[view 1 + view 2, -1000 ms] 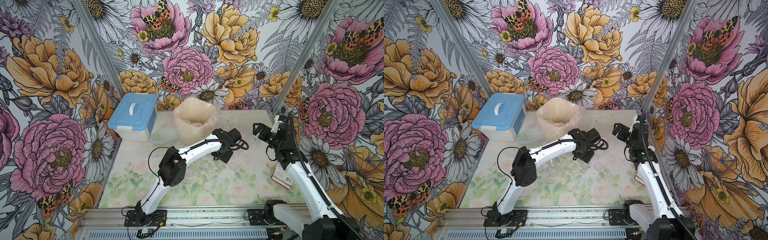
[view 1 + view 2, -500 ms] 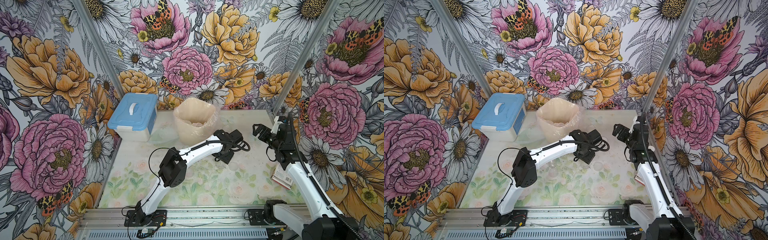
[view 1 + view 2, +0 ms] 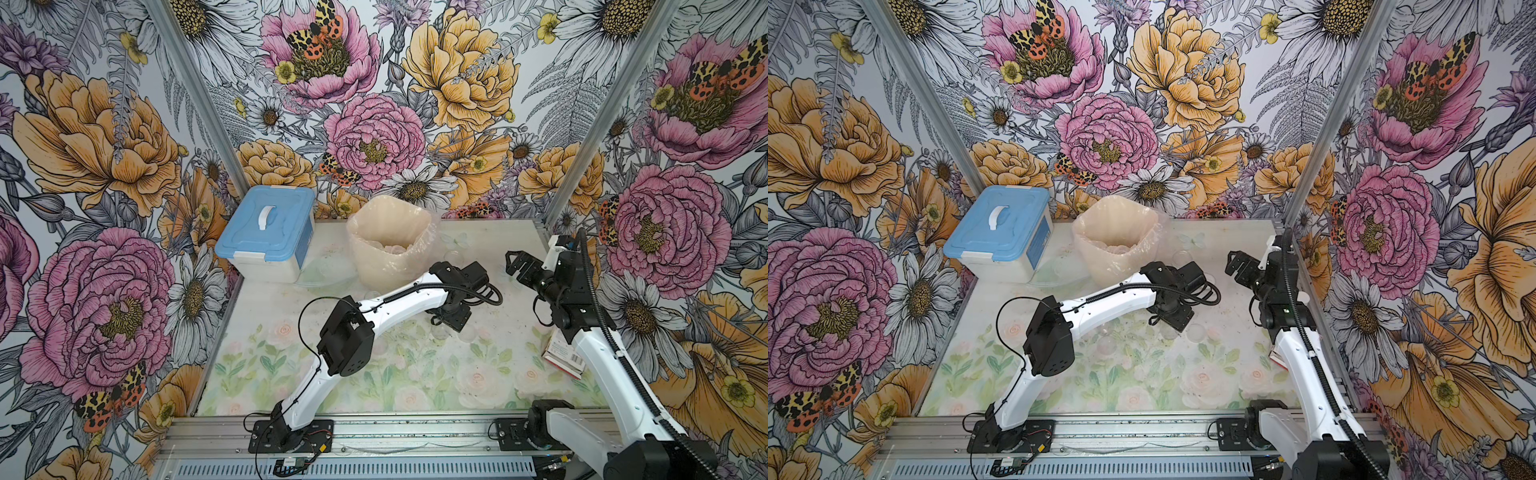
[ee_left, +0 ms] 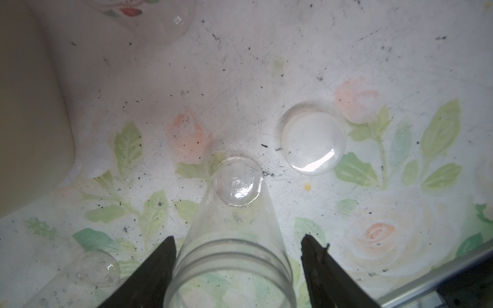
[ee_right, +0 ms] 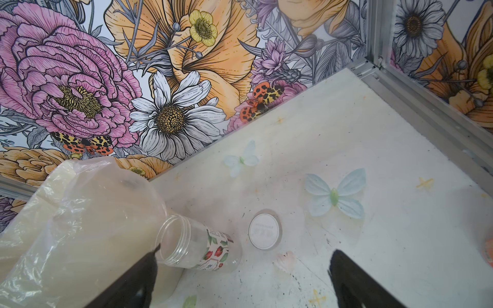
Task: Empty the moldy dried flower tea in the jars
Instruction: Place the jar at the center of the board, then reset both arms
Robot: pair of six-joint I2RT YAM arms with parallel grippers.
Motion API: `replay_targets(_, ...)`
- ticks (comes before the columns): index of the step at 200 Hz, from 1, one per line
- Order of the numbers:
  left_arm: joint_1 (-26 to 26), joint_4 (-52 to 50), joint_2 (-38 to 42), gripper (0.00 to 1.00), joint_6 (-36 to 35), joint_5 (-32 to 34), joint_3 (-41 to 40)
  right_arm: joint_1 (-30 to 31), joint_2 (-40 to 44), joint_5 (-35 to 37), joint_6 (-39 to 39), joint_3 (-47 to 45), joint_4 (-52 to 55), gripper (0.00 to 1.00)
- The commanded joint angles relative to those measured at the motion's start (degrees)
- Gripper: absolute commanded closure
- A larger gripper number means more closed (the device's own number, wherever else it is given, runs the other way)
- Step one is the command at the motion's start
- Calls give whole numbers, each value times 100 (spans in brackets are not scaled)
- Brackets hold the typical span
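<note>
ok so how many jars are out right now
3: one jar upright in the open left pincer, a second jar close beside it, the labelled jar upright by the bin. More may be hidden.

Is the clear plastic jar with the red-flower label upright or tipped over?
Upright. The clear labelled jar stands on the table, lidless mouth up, beside the plastic-lined bin, and looks empty.
</note>
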State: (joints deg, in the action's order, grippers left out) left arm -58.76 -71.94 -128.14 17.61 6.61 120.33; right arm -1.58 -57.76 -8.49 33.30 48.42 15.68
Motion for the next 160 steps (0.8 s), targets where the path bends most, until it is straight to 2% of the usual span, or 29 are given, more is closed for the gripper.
replay_targets(1,-48,94,296,23,71,241,44,-38,122,-74,-79,18,-38,1)
replay_targets(38,-185,130,926,20,-113,492,309,-39,141,-65,-138,34,-32,1)
replay_targets(50,-222,195,1161,18,-153,754,421,-39,150,-56,-212,35,-27,0)
replay_targets(80,-246,915,2077,12,-202,946,170,-52,225,77,-407,2,-15,1)
replay_targets(106,-138,2078,3416,1,-249,1489,-1076,-50,261,278,-662,-86,-13,0)
replay_targets(117,46,2701,4042,1,-210,1555,-1846,-47,258,372,-780,-126,-12,0)
replay_targets(137,664,3743,5220,1,96,1433,-3322,-39,223,615,-1003,-183,-21,1)
replay_targets(160,1573,4382,6374,1,385,1513,-4743,-34,140,994,-1309,-265,-41,0)
